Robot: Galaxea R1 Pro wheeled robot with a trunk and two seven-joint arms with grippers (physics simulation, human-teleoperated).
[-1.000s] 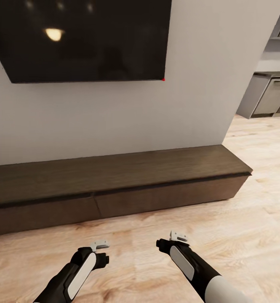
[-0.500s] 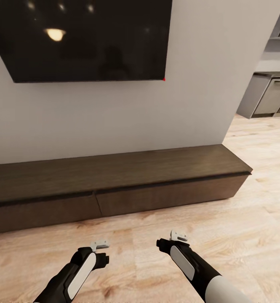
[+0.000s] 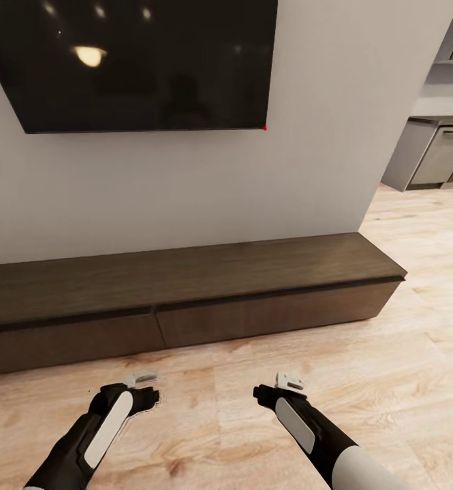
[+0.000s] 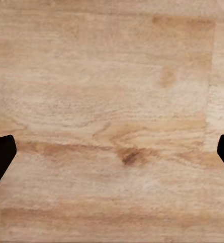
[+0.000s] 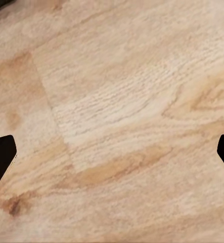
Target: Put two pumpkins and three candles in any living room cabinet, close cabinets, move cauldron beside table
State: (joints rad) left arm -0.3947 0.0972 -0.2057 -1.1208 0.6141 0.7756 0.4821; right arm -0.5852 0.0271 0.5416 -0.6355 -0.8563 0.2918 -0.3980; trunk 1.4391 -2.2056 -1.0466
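The long low dark brown cabinet (image 3: 185, 299) runs along the white wall, and both of its visible drawer fronts are closed. My left gripper (image 3: 148, 396) hangs over the wooden floor in front of it. Its dark fingertips (image 4: 0, 157) sit wide apart, open, with bare planks between them. My right gripper (image 3: 261, 393) hovers over the floor to the right, also open and empty, and its fingertips (image 5: 0, 154) are spread at the picture's sides. The pumpkins, candles, cauldron and table are out of view.
A large black TV screen (image 3: 137, 61) hangs on the wall above the cabinet. Past the cabinet's right end, light wood floor (image 3: 424, 327) leads toward grey kitchen units (image 3: 441, 153) at the far right.
My left arm has swung to the left and a little toward the cabinet. The right arm has stayed where it was, and the cabinet looks the same.
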